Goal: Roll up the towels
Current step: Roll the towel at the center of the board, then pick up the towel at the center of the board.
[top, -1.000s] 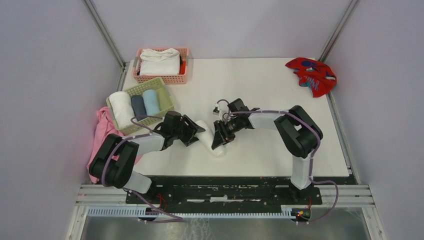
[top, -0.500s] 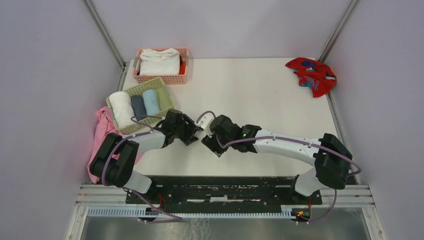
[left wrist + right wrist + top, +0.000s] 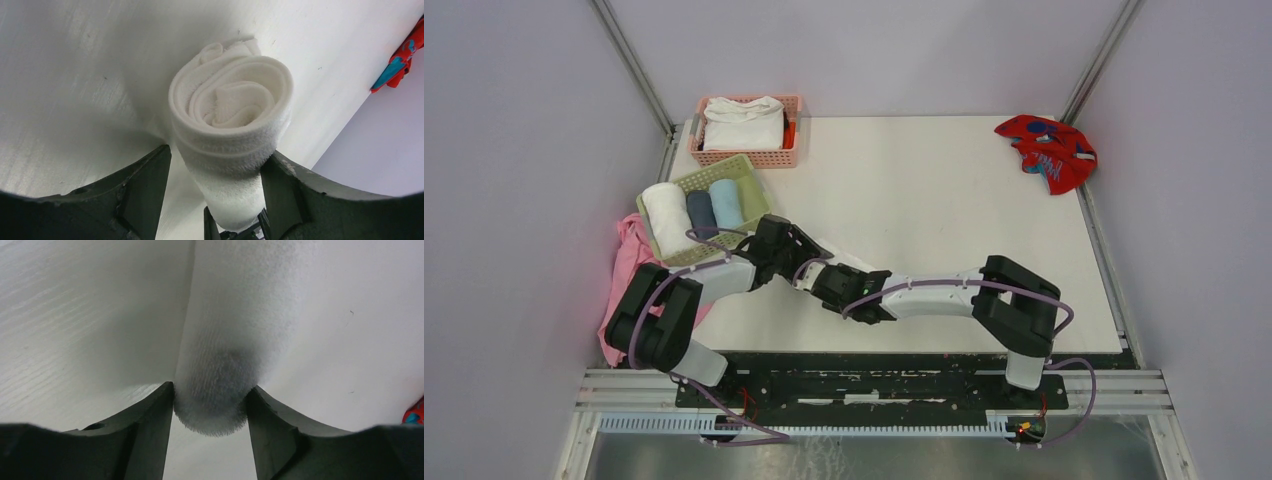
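Right gripper (image 3: 209,395) shifted left; both clamp one towel (image 3: 230,115).

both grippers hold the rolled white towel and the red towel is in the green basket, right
No: the top external view shows the red towel crumpled at the table's far right corner, not in the green basket. The left gripper and right gripper do hold the rolled white towel.

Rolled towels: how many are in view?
4. Three lie in the green plastic basket: a white roll, a grey-blue roll, a light blue roll. The fourth, a white terry roll, is clamped in the left fingers and right fingers.
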You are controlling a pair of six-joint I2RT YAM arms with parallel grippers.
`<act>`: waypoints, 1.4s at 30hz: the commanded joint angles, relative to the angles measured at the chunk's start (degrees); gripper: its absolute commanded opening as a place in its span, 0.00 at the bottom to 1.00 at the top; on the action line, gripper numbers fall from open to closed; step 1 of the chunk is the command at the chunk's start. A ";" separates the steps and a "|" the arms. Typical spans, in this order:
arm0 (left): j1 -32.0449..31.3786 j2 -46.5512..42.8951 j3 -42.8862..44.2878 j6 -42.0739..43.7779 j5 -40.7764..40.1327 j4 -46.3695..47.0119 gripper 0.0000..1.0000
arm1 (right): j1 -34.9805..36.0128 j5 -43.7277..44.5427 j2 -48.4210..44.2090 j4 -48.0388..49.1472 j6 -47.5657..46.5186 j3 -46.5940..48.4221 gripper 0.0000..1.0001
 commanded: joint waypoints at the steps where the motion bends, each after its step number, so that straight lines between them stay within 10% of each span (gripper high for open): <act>1: 0.25 2.96 -0.36 4.54 -5.08 -7.97 0.73 | -1.63 -1.80 3.76 1.24 -0.94 2.26 0.59; 11: 0.42 -6.22 -1.59 6.24 -4.76 -3.61 0.82 | -11.40 -31.31 3.62 -4.61 5.24 4.97 0.36; 21: -0.41 -12.03 -7.02 -0.31 -2.43 4.73 0.85 | -17.25 -50.77 6.65 -0.99 19.63 7.54 0.34; 42: -4.49 -3.59 -8.93 -3.35 -2.83 9.58 0.75 | -22.52 -61.29 14.35 10.38 37.77 7.65 0.34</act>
